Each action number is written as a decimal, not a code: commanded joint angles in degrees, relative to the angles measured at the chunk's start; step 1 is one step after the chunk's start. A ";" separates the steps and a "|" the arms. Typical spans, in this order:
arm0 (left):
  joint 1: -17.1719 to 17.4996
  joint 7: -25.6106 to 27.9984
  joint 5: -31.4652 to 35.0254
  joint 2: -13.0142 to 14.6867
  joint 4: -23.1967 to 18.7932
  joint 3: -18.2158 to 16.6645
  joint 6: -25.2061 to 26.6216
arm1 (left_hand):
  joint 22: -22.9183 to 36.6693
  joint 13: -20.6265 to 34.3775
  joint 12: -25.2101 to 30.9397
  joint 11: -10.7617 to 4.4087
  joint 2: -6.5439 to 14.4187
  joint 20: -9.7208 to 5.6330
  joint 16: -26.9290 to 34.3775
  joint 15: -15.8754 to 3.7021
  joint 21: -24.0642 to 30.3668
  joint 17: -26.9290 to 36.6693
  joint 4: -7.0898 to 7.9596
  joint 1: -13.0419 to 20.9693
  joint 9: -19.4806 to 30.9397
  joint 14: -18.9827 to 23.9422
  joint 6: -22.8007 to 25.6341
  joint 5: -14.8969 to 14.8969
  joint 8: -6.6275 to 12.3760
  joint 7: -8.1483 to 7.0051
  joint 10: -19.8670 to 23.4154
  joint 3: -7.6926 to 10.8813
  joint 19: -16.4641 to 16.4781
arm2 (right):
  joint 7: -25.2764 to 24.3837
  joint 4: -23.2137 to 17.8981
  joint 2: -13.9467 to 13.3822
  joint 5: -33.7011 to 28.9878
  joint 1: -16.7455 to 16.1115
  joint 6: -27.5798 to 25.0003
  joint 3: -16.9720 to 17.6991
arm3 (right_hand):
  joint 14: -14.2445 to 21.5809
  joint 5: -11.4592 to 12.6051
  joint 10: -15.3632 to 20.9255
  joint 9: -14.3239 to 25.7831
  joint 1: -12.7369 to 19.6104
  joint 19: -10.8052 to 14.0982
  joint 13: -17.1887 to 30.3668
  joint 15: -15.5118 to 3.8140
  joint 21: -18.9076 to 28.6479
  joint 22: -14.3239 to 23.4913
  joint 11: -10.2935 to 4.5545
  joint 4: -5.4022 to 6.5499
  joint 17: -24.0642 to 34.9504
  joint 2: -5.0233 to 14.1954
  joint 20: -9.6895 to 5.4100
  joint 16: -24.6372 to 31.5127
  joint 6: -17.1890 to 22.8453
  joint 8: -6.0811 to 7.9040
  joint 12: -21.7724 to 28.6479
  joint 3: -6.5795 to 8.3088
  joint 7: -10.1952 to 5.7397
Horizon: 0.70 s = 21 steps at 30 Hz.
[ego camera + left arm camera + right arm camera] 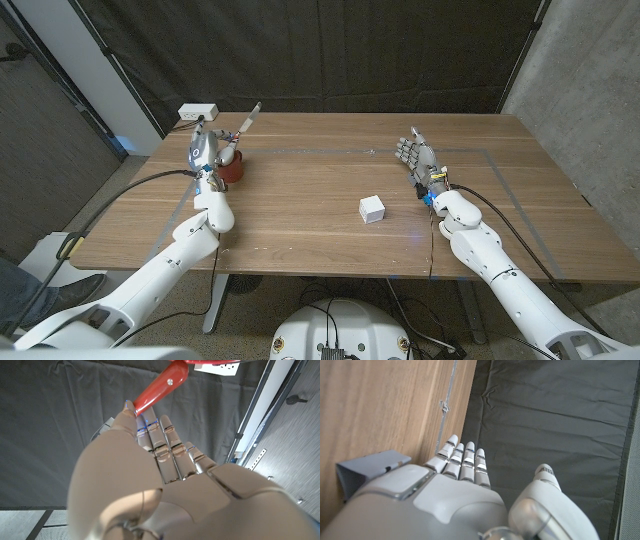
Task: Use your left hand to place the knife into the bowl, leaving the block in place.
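Wooden table (300,200), dark curtain (330,50) behind. Far left, the left hand (205,152) grips the red-handled knife (243,124) above the dark red bowl (232,170); what's inside it, can't tell. Mid-table sits a small white block (372,209). Right hand (415,160) holds nothing, fingers straight.

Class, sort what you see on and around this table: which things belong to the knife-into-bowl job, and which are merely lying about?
Part of the job:
- knife, red handle held by the left hand
- red bowl, below that hand
- white block, to be left where it is

Lying about:
- white power strip at the table's far left corner
- right hand, holding nothing
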 commanded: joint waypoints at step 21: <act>0.39 2.30 -3.78 -0.85 4.04 1.32 -2.79 | 0.35 -0.02 -2.06 -4.82 -0.31 0.85 0.29 -4.97 0.41 0.35 2.93 -1.77 0.44 -0.83 2.66 -0.43 1.95 -1.32 2.58 1.99 1.01 | -0.49 -1.74 -1.17 -0.57 0.51 -3.11 -0.52 | 0.47 0.04 0.40 0.26 0.12 0.70 0.24 0.22 -0.49 0.11 -0.22 -0.30 0.15 0.69 0.22 0.00 0.56 -0.15 0.08 0.10 -0.08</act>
